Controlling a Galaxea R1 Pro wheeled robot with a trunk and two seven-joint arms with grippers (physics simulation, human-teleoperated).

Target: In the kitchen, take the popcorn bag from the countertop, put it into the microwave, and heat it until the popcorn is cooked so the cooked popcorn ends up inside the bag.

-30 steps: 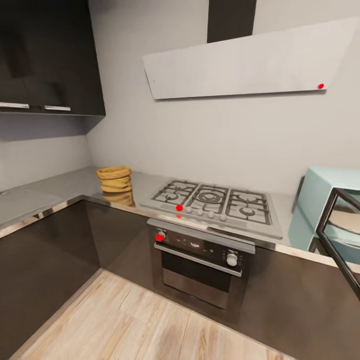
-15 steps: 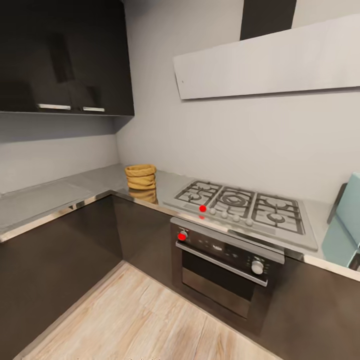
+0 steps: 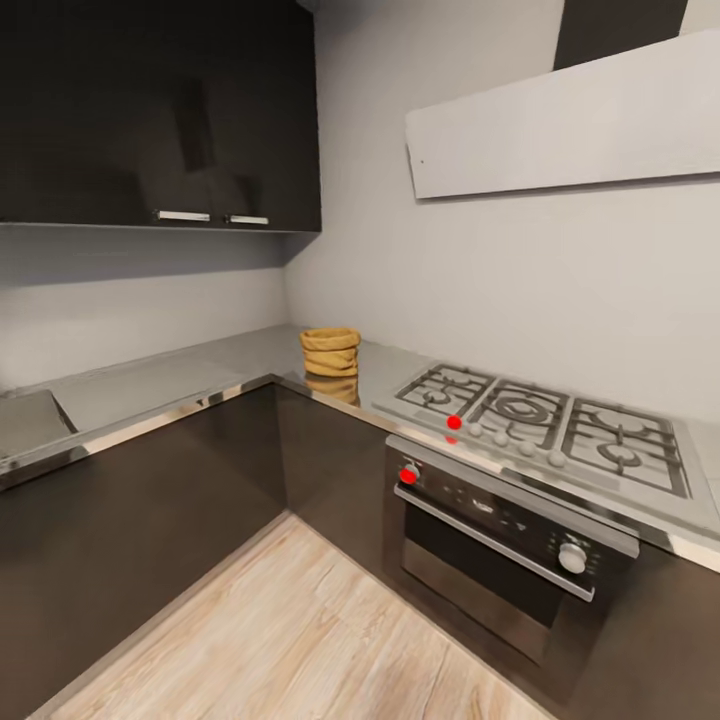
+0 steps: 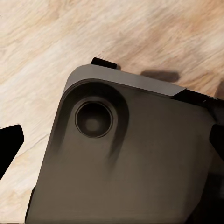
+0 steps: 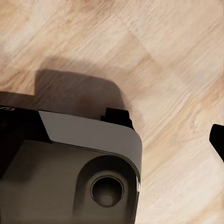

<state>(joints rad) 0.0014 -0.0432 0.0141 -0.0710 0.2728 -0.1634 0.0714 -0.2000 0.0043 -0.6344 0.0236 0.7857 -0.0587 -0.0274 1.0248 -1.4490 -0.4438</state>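
On countertop (image 3: pixel 180 385): one popcorn bag (image 3: pixel 330 352), upright.

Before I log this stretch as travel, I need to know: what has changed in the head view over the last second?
The camera has swung left: the microwave and its open door have slid out of frame, and the popcorn bag, hob and oven now sit further right in the picture. That is the view shifting. The bag stays put on the countertop near the corner; nothing was grasped or released.
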